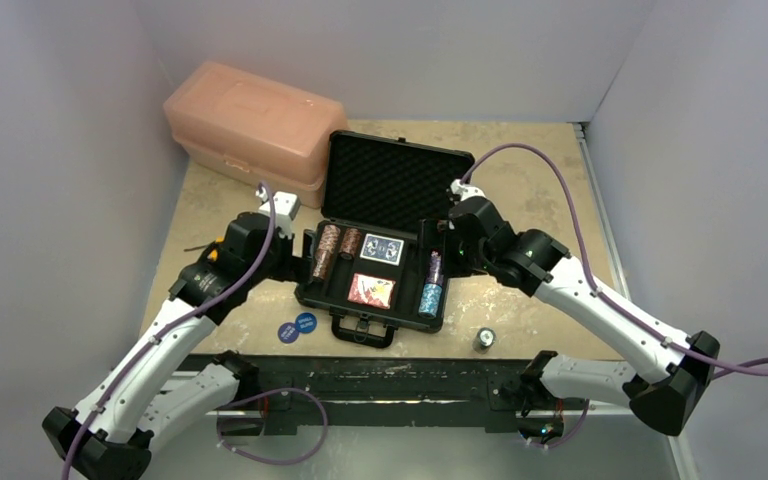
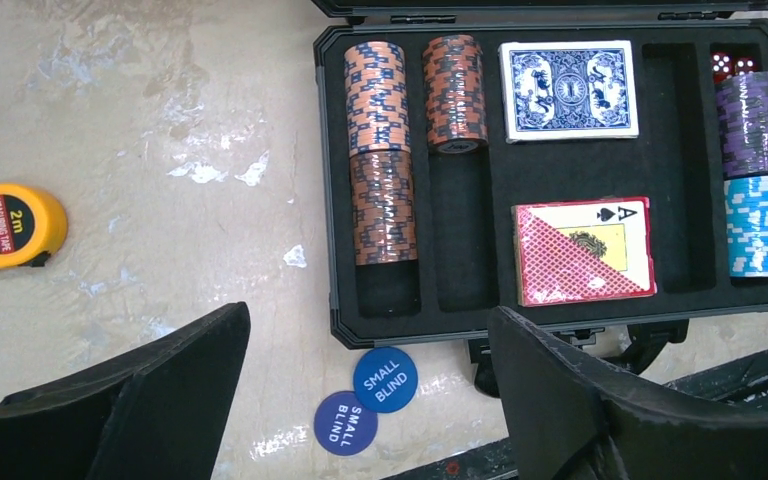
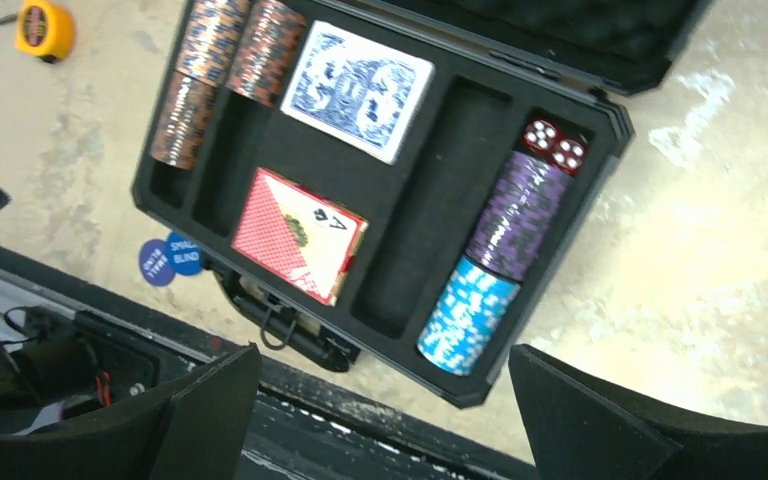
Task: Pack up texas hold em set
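Right, black case sits open in the middle of the table, lid standing up on the far side. Left gripper hovers over the case's near-left corner, jaws wide apart, nothing in them; right gripper hovers over the near-right corner, likewise spread and empty. Blue deck and red deck already sit in their pockets; chip stacks lie in the left and right slots; one long slot right of the decks is bare.

The two blue discs lie on the table just beside the near-left corner, outside the case; I'd call the upright chip stack on the table right of the case the step in hand, and the right arm's job. The discs touch, possibly overlap; hard to tell from here.

- They lie flat, so after the stack come straight down and pinch one across its width.
- Take whichever lies on top first.
- Release low in the bare slot, clear of the chips; then the second disc; lid last.
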`<state>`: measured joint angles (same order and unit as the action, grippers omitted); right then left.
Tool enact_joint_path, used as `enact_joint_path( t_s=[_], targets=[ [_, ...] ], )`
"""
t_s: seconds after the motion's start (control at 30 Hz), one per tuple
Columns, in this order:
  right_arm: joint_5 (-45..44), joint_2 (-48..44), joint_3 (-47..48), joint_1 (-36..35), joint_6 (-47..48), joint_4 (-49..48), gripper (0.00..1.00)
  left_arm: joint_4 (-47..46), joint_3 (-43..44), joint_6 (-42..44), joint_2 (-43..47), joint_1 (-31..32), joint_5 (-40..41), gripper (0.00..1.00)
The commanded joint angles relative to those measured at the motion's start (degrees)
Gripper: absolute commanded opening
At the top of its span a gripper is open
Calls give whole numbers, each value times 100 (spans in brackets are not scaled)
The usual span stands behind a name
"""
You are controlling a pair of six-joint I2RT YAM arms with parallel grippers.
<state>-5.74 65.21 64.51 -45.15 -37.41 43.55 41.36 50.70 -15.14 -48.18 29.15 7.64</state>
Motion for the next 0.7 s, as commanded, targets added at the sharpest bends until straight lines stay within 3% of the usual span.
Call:
enact_joint_path(
  t_s=[0.0,0.23,0.47,0.67],
  targets=[
    [-661,-257,-14,31,-428,642,99,-300,-41,116,11,-23,-239,92],
    [-1564,-724,-635,24,-1298,1540,99,-422,-157,61,213,-23,-339,99],
    [-1650,-1288,-1342,23,-2009,2174,99,-509,-212,-9,561,-23,-488,100],
    [-1455,-1568,-1890,31,-2195,2121,98,-291,-70,-218,641,-23,-323,100]
  ],
)
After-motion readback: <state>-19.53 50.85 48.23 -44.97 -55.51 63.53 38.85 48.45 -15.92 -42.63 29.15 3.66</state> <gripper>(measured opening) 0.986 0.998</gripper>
